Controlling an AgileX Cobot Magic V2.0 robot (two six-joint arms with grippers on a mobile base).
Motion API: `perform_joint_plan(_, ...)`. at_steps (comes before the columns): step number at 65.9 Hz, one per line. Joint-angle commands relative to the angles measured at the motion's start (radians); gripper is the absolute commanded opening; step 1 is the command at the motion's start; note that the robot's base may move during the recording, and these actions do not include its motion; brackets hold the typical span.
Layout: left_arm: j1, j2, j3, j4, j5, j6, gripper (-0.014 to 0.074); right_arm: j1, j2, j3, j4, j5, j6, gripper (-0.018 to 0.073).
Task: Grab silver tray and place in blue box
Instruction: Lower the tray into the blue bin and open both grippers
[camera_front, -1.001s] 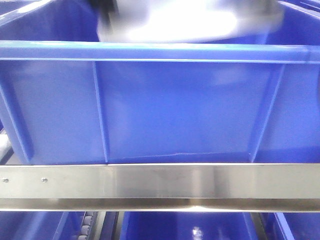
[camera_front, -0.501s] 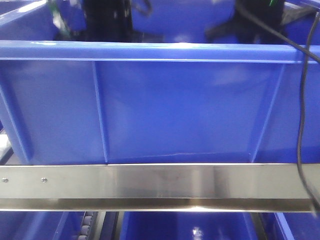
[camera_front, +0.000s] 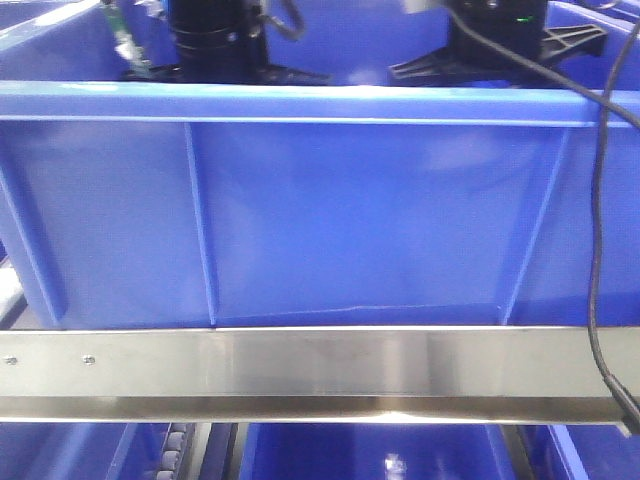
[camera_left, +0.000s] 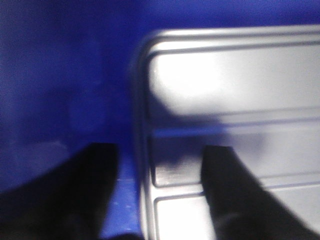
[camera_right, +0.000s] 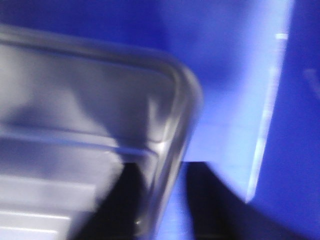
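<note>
Wrist views: left gripper (camera_left: 160, 150), right gripper (camera_right: 165, 169) spread wide astride silver tray (camera_left: 225, 85) rim.

blue box (camera_front: 350, 220) wall fills the frame — left arm (camera_front: 212, 35), right arm (camera_front: 497, 25) above its rim, cable (camera_front: 598, 200) hanging right, steel rail (camera_front: 320, 365) below.

No readable text, labels or numbers anywhere.

the front-facing camera sits low and very near, looking level at the ribbed side wall of the blue box (camera_front: 350, 220) over a steel rail (camera_front: 320, 365), while both wrist cameras look down inside it from close up, sharing the silver tray (camera_left: 235, 100), each at a different rounded corner.
</note>
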Motion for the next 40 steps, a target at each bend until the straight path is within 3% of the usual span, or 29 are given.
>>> perform_joint_plan(1, -0.002, -0.061, -0.051, 0.009, -0.033, 0.001, 0.0380, -0.001, -0.065, -0.036, -0.051, -0.017, -0.010, 0.0606)
perform_joint_plan(15, -0.017, -0.098, -0.137, 0.005, 0.057, 0.065, 0.0379, -0.001, -0.141, -0.036, -0.068, 0.015, -0.010, 0.0559)
perform_joint_plan(31, -0.039, -0.212, -0.139, 0.020, 0.134, 0.155, 0.0363, 0.004, -0.272, -0.033, -0.069, 0.055, -0.021, 0.0330)
perform_joint_plan(40, -0.081, -0.308, -0.080, 0.097, 0.141, 0.166, 0.0239, 0.005, -0.364, 0.015, -0.068, 0.047, -0.021, 0.0162)
